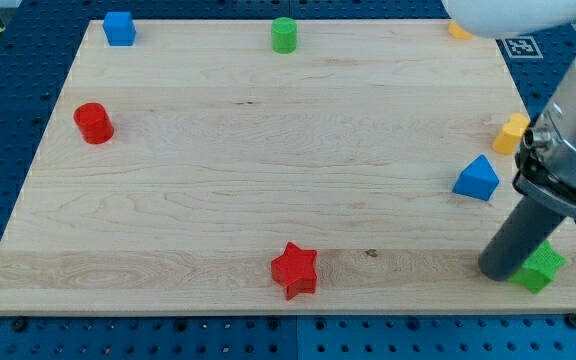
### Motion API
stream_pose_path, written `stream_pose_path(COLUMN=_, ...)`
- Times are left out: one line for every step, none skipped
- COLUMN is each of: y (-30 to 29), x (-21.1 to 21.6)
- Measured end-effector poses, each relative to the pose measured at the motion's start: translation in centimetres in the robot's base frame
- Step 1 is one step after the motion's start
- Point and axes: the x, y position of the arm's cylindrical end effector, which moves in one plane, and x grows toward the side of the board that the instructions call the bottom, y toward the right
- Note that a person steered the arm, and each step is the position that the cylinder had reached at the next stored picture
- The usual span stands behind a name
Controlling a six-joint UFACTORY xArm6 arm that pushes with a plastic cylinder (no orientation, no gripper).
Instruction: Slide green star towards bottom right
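Note:
The green star (542, 268) lies at the bottom right corner of the wooden board (268, 180), partly hidden behind my rod. My tip (498, 272) rests on the board right against the star's left side. The rod rises up and to the right into the arm at the view's right edge.
A blue triangle (477, 179) lies just above my tip. A yellow block (512, 133) is at the right edge, an orange block (458, 30) at the top right. A green cylinder (284, 35), blue cube (119, 28), red cylinder (94, 123) and red star (294, 270) lie elsewhere.

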Motion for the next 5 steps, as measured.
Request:
stream_pose_path(y=0.7, x=0.2)
stream_pose_path(y=2.0, x=0.2)
stream_pose_path(y=4.2, x=0.2)
stream_pose_path(y=3.2, x=0.1)
stream_pose_path(y=2.1, x=-1.8)
